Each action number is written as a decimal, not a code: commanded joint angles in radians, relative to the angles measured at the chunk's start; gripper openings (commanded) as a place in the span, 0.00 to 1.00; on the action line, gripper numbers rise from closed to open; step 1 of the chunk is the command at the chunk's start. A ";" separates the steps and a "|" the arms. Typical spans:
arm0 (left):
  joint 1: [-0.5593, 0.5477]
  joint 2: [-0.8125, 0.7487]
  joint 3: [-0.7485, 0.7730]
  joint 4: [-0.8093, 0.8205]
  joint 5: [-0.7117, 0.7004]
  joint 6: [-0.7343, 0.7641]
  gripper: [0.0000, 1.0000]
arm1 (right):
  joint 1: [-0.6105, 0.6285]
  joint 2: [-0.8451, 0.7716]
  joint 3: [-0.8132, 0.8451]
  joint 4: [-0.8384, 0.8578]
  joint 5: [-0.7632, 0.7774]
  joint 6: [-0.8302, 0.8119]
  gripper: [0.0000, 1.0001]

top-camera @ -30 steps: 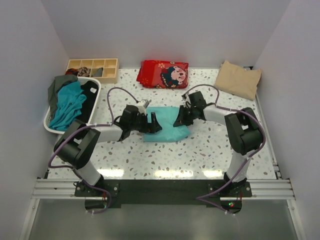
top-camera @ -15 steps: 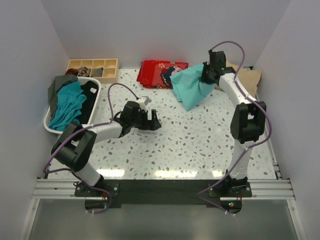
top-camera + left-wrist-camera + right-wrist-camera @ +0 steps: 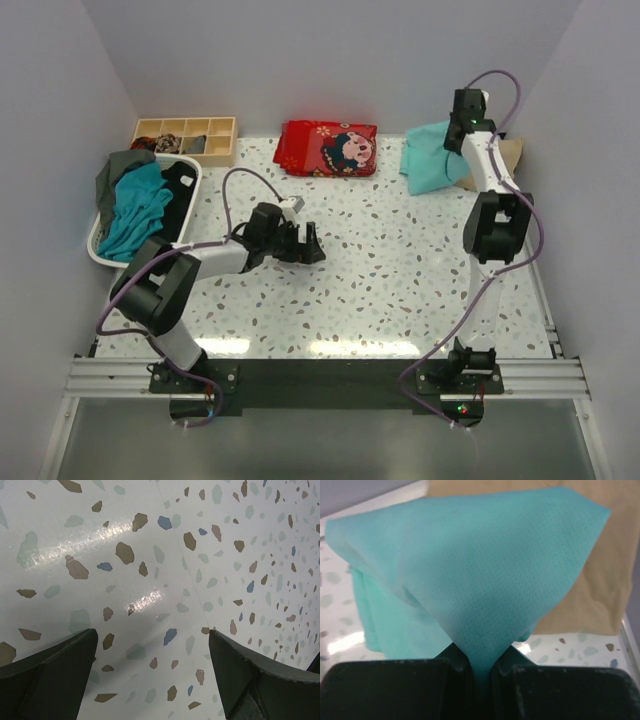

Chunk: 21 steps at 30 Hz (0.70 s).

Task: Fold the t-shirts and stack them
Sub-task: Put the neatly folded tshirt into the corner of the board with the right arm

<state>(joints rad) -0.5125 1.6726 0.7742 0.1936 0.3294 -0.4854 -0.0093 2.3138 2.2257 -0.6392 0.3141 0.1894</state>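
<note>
T-shirts heaped in white basket | turquoise tee pinched in right claw

You see the whole counter from above and behind its near edge in the top view. Your left wrist view faces down, close over mid-counter. Your right wrist view sits close at the counter's far right corner, sharing the turquoise t-shirt with the top view.
</note>
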 commanded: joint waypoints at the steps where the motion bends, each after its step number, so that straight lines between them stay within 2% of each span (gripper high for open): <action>1: 0.006 0.016 0.056 0.018 0.034 0.027 0.97 | -0.089 -0.065 -0.107 0.160 0.131 0.028 0.00; 3: 0.008 0.021 0.056 0.020 0.033 0.025 0.97 | -0.129 -0.074 -0.158 0.199 0.170 0.042 0.00; 5: 0.008 0.033 0.065 0.020 0.039 0.019 0.97 | -0.147 -0.109 -0.236 0.315 0.171 0.044 0.00; 12: 0.008 0.055 0.085 0.026 0.051 0.002 0.97 | -0.150 -0.114 -0.300 0.490 0.305 0.012 0.00; 15: 0.008 0.058 0.085 0.027 0.049 0.002 0.97 | -0.152 -0.051 -0.292 0.523 0.332 -0.024 0.00; 17: 0.008 0.061 0.085 0.023 0.046 0.002 0.97 | -0.152 -0.004 -0.262 0.536 0.338 -0.054 0.07; 18: 0.008 0.058 0.083 0.024 0.045 0.002 0.97 | -0.153 0.022 -0.271 0.596 0.332 -0.070 0.30; 19: 0.008 0.059 0.085 0.023 0.042 0.001 0.97 | -0.153 0.030 -0.291 0.625 0.323 -0.088 0.45; 21: 0.008 0.058 0.088 0.017 0.039 0.002 0.97 | -0.153 0.044 -0.305 0.688 0.329 -0.119 0.56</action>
<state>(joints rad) -0.5110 1.7302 0.8272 0.1940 0.3637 -0.4862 -0.1532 2.3196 1.9182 -0.1600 0.5877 0.1417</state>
